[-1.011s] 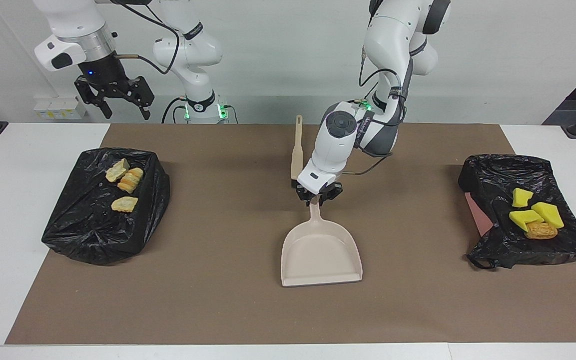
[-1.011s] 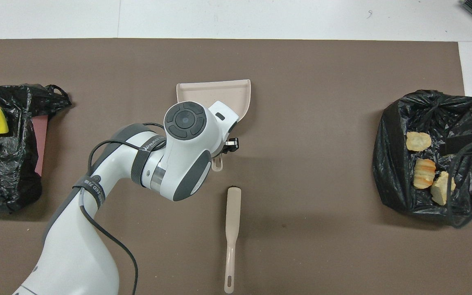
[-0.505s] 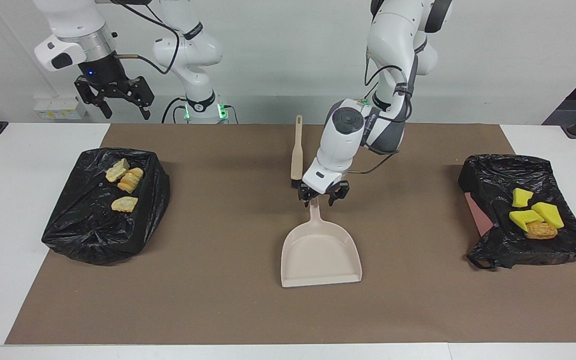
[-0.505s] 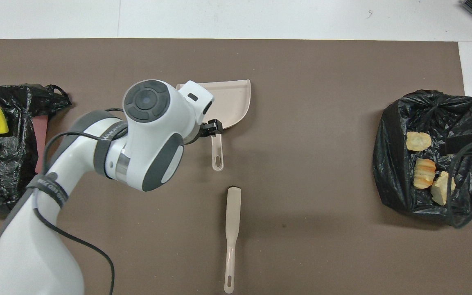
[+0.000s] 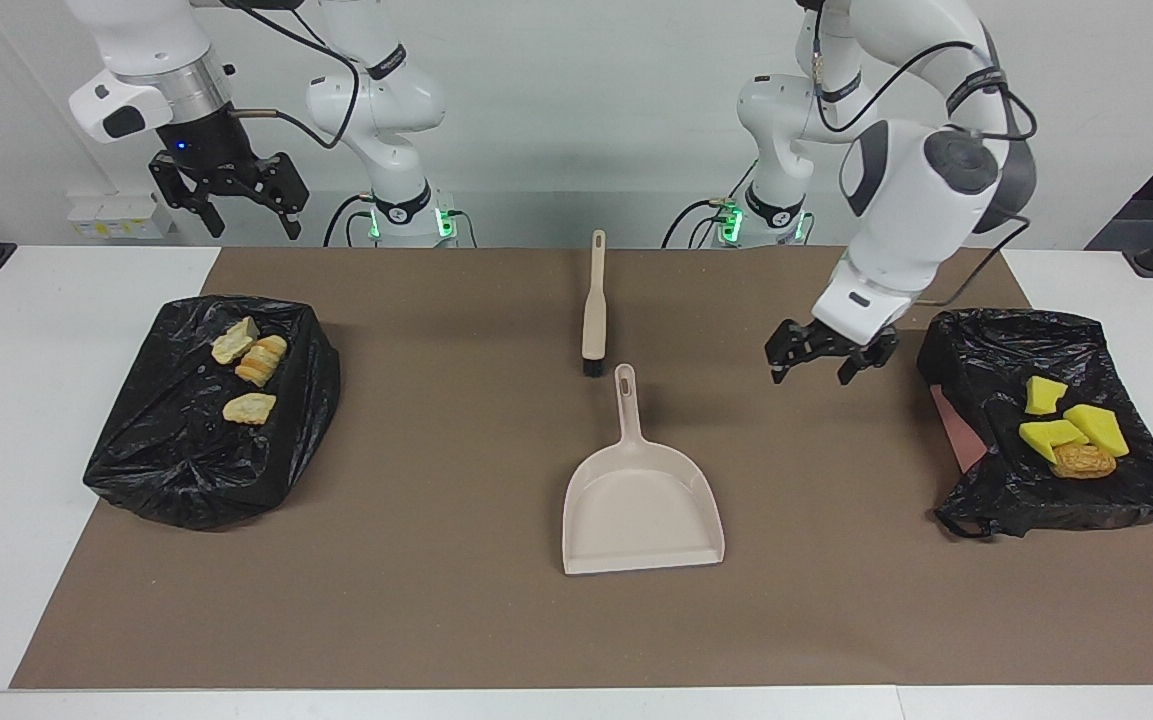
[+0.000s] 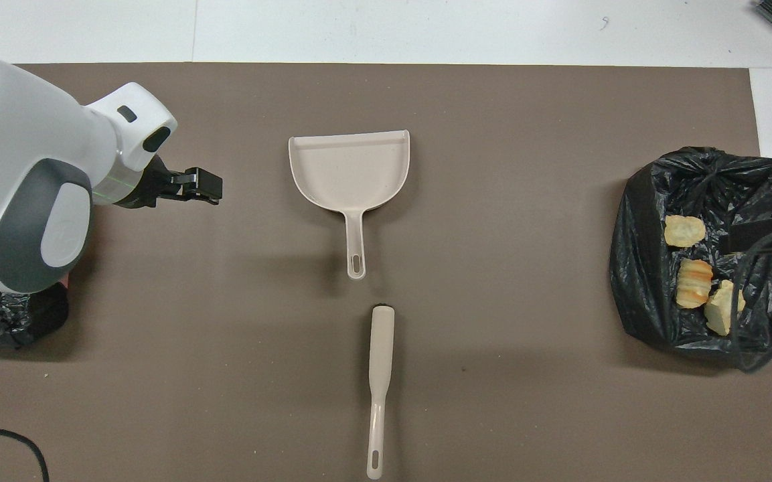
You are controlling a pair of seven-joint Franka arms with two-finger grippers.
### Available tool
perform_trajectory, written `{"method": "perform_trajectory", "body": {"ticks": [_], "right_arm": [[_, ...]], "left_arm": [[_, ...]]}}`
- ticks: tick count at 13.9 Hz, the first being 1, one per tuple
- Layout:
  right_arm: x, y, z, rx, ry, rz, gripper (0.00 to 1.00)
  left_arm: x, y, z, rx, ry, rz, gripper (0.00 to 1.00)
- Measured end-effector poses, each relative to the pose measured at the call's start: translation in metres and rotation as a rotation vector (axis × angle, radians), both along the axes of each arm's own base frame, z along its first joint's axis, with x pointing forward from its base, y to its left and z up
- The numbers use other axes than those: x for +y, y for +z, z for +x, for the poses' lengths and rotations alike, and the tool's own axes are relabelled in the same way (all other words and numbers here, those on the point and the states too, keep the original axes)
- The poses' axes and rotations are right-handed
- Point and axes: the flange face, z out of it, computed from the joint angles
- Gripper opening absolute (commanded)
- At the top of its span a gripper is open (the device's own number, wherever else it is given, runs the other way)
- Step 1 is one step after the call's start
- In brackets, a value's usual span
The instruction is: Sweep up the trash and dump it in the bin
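From the facing view, the left gripper (image 5: 829, 360) is hanging spread wide and empty over the mat (image 5: 436, 620), beside the black bag (image 5: 996, 350) carrying yellow-green and orange-brown trash (image 5: 1071, 432). The right gripper (image 5: 228, 200) is waiting, splayed and empty, above the other black bag (image 5: 166, 450) bearing pale yellow scraps (image 5: 248, 362). The dustpan (image 5: 642, 500) and brush (image 5: 594, 305) are lying free mid-mat.

From overhead, the left arm is hiding its bag's contents; the right gripper is showing only partly, cut off at the frame's edge
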Motion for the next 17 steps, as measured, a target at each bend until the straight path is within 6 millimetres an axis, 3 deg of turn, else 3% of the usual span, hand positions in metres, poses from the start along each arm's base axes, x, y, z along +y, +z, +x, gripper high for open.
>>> {"method": "perform_trajectory", "body": {"ticks": [4,7,12,15,17], "right_arm": [[0.000,0.000,0.000,0.000,0.000,0.000,1.00],[0.000,0.000,0.000,0.000,0.000,0.000,1.00],[0.000,0.000,0.000,0.000,0.000,0.000,1.00],[0.000,0.000,0.000,0.001,0.000,0.000,1.00],[0.000,0.000,0.000,0.001,0.000,0.000,1.00]], "left_arm": [[0.010,0.006,-0.003,0.004,-0.040,0.003,1.00],[0.040,0.025,-0.010,0.024,-0.070,0.007,1.00],[0.086,0.077,-0.031,0.060,-0.100,0.009,1.00],[0.121,0.085,-0.037,0.071,-0.144,0.057,1.00],[0.126,0.092,-0.039,0.079,-0.155,0.078,1.00]]}}
